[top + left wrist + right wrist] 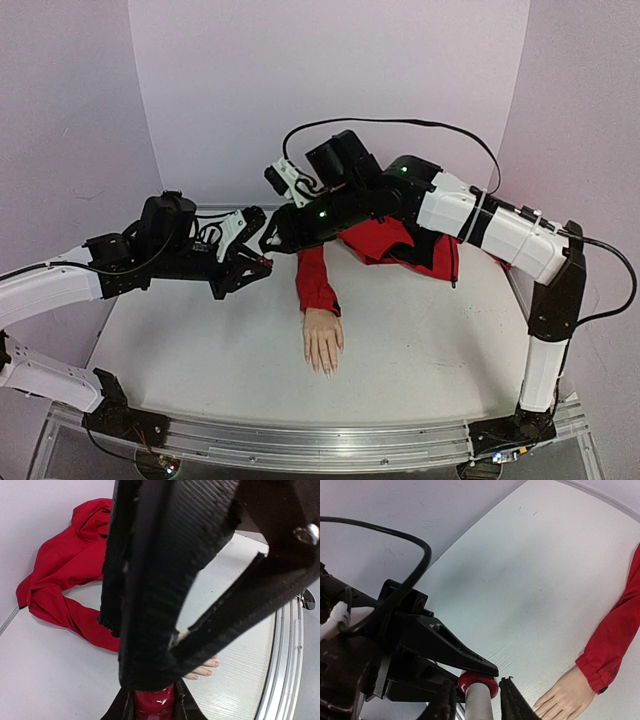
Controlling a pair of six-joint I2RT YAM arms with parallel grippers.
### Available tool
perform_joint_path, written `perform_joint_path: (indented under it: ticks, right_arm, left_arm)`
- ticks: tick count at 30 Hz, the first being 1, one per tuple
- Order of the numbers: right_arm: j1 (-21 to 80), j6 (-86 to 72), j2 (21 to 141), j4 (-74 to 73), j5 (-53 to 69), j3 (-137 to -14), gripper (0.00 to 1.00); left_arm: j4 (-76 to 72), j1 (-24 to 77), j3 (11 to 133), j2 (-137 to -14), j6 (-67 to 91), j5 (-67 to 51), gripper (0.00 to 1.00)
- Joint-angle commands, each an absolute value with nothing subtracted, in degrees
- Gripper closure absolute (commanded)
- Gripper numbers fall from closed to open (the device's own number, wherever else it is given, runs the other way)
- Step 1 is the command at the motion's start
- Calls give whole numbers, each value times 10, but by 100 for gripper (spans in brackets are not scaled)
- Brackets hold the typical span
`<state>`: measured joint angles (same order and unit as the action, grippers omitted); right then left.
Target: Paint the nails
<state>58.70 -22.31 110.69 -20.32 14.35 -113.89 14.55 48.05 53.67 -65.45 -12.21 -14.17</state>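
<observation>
Nails (323, 367) lie on table, well below both pincers' meeting point

hidden: mannequin hand (206, 668) mostly behind right arm (200, 570) in left wrist view | cut off: bottle (152, 704) | nails (322, 368) too small

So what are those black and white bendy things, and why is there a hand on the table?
They are two robot arms. The big picture looks down from above them; the other two come from small cameras on each arm's wrist. On the white table lies a pretend hand in a red sleeve, like a shop dummy's. Its nails are to be painted. The left gripper, a two-finger claw, is shut on a small dark-red polish bottle, held up off the table. The right gripper has its fingers on either side of the bottle's pale cap, likely to twist it off.
</observation>
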Motion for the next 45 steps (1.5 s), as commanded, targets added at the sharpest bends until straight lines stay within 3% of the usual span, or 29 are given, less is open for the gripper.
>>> perform_joint_path:
  ticks: [1,8,15,29,34,39,45]
  right_arm:
    - [588,-220,1115,-208,161,-1166,75]
    - [588,-218,1112,-208,178,-1152,70]
    - [588,-214,1112,-208,172,-1146,74]
    - [586,-212,1113,-208,154,-1136,60]
    - [583,-212,1116,-208,153,-1134,63]
    - [583,-209,1115,-207,156,-1137,73]
    - [583,-207,1121,-207,169,-1138,71]
  left_arm:
    - [135,483,572,-652,-132,-135,100]
    - [136,483,569,-648,-131,-133,100]
    - [136,483,571,-648,-130,-136,100]
    - [136,483,570,-642,-129,-144,100]
    - [136,483,571,-642,-129,-145,100]
    - [136,483,571,-642,-128,-146,100]
    - [136,483,573,-643,-125,-148,100]
